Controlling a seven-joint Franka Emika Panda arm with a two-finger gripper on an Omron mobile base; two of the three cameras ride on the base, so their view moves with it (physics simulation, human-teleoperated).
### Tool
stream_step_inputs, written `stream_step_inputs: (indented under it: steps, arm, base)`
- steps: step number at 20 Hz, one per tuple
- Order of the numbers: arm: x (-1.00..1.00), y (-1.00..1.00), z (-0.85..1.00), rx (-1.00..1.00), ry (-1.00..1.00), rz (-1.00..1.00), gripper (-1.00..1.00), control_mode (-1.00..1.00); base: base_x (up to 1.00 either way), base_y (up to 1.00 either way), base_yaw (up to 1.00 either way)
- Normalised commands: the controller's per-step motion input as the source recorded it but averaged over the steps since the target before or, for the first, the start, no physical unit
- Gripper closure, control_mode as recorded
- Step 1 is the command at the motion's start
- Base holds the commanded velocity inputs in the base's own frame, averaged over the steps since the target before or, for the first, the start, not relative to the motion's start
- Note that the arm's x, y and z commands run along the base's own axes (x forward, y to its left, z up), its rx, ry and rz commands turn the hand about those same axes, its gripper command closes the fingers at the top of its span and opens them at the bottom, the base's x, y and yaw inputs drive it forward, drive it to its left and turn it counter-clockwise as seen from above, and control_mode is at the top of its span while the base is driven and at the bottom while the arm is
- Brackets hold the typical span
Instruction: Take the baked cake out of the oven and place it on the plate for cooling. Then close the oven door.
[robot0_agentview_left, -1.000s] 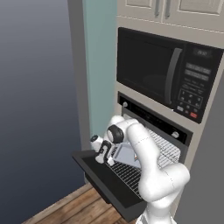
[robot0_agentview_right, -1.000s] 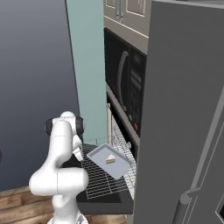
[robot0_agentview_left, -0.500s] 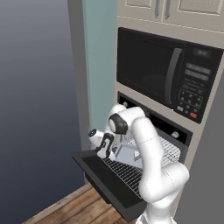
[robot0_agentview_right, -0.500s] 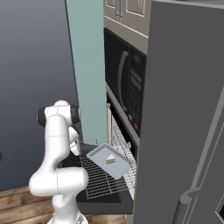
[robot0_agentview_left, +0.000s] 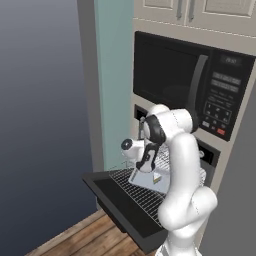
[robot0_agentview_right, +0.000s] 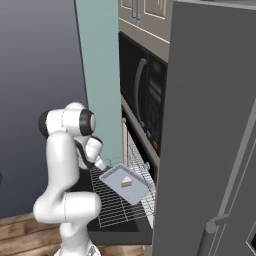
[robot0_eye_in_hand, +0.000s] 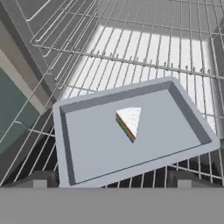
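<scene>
Hand view shows the gripper (robot0_eye_in_hand: 109, 177), jaws apart and empty, over the baking tray (robot0_eye_in_hand: 131, 131) holding the cake slice (robot0_eye_in_hand: 130, 121) on the pulled-out wire rack (robot0_eye_in_hand: 144, 48); judged step: lifting the cake, which next calls for closing on it.

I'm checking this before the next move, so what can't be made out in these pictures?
- Oven door: in the left base view the arm covers its right part; handle not made out.
- Claw: fingertips cut by the hand view's bottom edge; they stand wide apart.
- Cake: a small slice on the tray; underside hidden.
- Microwave keypad: too small to read.
</scene>
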Motion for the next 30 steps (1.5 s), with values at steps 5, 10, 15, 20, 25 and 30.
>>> stream_step_inputs:
  steps: [5, 10, 15, 20, 25, 30]
  arm:
    - [-0.04, 0.00, 0.70, -0.10, 0.13, 0.54, -1.00, -1.00]
    - [0.14, 0.45, 0.86, -0.06, 0.61, 0.33, -1.00, -1.00]
    - [0.55, 0.07, 0.87, -0.14, 0.59, 0.26, -1.00, -1.00]
    - [0.92, -0.03, 1.00, -0.22, 0.55, 0.15, -1.00, -1.00]
    - [0.61, 0.03, 0.51, -0.11, 0.45, 0.21, -1.00, -1.00]
    - [0.12, -0.04, -0.55, 0.04, -0.12, 0.00, -1.00, -1.00]
  base:
    - [0.00, 0.00, 0.00]
    - [0.00, 0.00, 0.00]
    - [0.00, 0.00, 0.00]
    - [0.00, 0.00, 0.00]
    - [0.00, 0.00, 0.00]
    - [0.00, 0.00, 0.00]
